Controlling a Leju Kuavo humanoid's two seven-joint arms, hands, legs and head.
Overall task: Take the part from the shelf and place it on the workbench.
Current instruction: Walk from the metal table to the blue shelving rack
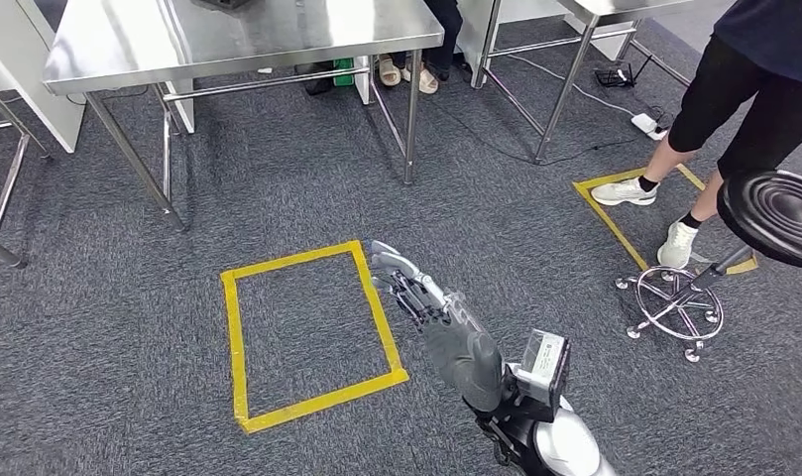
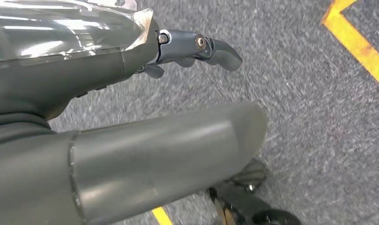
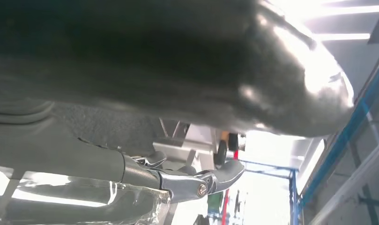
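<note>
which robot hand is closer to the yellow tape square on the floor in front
Right. The right robot hand reaches out beside the yellow tape square; the left robot hand hangs over carpet, how near unclear.

Brushed steel table (image 1: 129,45), rough grey carpet (image 1: 109,397), glossy chrome stool base (image 1: 674,302).

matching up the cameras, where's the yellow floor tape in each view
head view: yellow tape forms a rectangle mid-floor, just left of the right hand.
left wrist view: a strip of yellow tape crosses one corner of the picture.
right wrist view: not in it.
shared landmark: grey carpet under the tape.
</note>
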